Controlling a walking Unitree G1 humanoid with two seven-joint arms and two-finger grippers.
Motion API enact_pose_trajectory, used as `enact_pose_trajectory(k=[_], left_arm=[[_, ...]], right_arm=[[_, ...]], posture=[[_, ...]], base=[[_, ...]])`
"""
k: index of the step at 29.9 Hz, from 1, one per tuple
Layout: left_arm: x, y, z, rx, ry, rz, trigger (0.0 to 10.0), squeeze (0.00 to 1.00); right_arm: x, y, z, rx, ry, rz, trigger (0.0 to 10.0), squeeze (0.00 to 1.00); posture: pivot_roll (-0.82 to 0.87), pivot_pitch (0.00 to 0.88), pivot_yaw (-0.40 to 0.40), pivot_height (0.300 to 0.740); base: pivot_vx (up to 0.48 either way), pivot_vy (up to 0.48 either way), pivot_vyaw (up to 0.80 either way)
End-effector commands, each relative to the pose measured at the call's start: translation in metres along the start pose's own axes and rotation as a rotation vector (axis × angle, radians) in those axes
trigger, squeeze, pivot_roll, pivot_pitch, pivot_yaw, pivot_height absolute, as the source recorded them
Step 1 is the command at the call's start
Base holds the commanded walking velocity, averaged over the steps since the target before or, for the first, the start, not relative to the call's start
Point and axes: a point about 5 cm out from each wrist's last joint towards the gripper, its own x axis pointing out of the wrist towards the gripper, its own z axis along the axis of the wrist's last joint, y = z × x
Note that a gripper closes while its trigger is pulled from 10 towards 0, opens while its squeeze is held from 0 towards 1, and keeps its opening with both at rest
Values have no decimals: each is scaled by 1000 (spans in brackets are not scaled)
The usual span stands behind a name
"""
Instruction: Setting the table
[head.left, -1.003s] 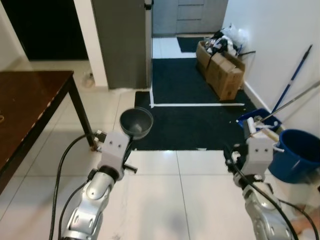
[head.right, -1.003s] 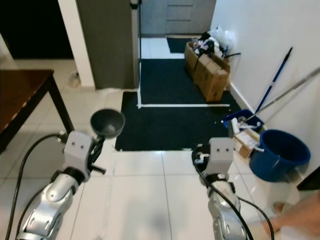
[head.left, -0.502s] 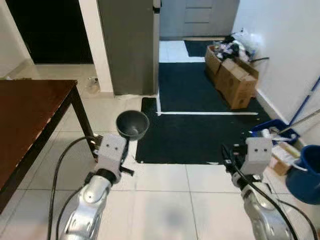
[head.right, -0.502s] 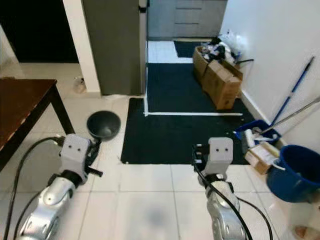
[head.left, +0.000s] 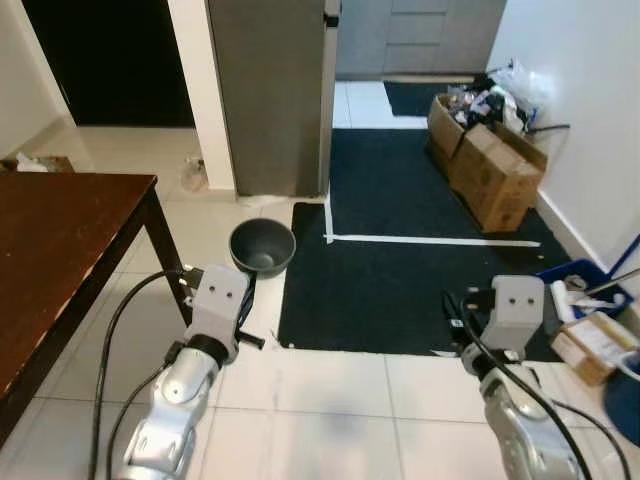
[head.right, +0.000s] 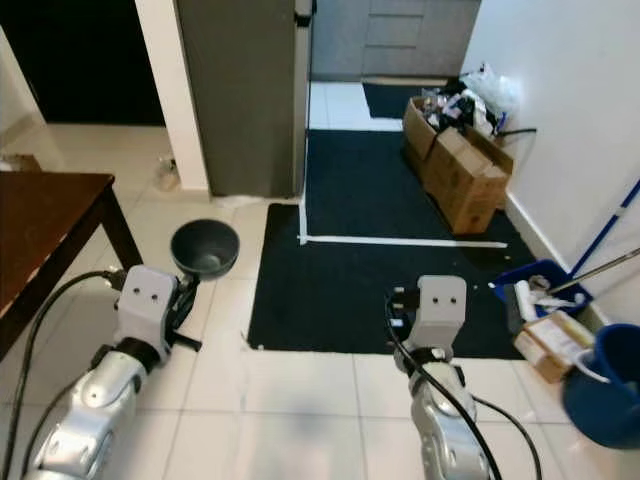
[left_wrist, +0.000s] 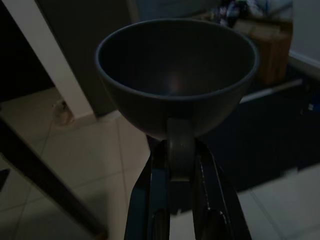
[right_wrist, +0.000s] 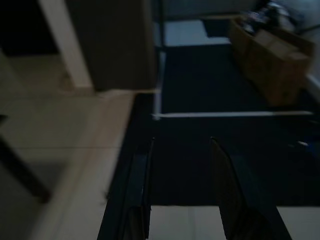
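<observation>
While pinching the grey bowl by the tab low on its outer wall, left gripper holds it upright | right gripper spread, empty

Pale glossy tiled floor, with a dark rectangular mat lying flat on it. Left of the mat, a dark brown wooden table standing on the tiles. Beyond the mat's far right corner, brown cardboard boxes against the white wall.

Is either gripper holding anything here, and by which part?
The left gripper holds a dark grey bowl upright, its fingers clamped on a tab low on the outer wall. The right gripper is open and holds nothing.
</observation>
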Motion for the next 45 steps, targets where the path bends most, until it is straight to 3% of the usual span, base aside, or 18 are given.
enact_pose_trajectory(k=[1,9,14,19,21,22,25,28,34,45], left_arm=[[-4,4,-7,7,26,9,10000,0],[-4,3,-6,5,24,9,10000,0],[-3,3,-7,-41,55,22,10000,0],[-3,-1,-5,-160,94,16,10000,0],[-6,1,-6,-277,140,28,10000,0],[-8,1,-5,-291,145,21,10000,0],[-10,0,-4,-286,153,12,10000,0],[-16,-3,-2,-194,151,-16,10000,0],[-19,-1,0,-213,181,8,10000,0],[-13,18,7,-129,172,76,10000,0]], right_arm=[[-1,0,-2,3,7,-7,10000,0],[0,-4,1,-12,-8,-33,10000,0],[0,-4,4,-18,-21,-23,10000,0],[0,1,6,-14,-29,11,10000,0],[0,5,8,-9,-42,36,10000,0],[0,6,9,-7,-46,44,10000,0],[0,8,10,-4,-50,56,10000,0],[-2,15,11,19,-65,115,10000,0],[-5,25,16,58,-92,186,10000,0],[-3,16,18,96,-92,138,10000,0]], posture=[[59,85,85,740],[59,83,84,740],[59,83,84,740],[60,84,82,740],[62,85,81,740],[64,86,80,740],[64,86,80,740],[67,87,80,740],[71,89,78,740],[71,92,81,740]], base=[[480,0,0],[480,0,0],[268,0,423],[0,0,800],[0,0,800],[0,0,800],[0,0,800],[0,0,800],[0,0,798],[0,0,796]])
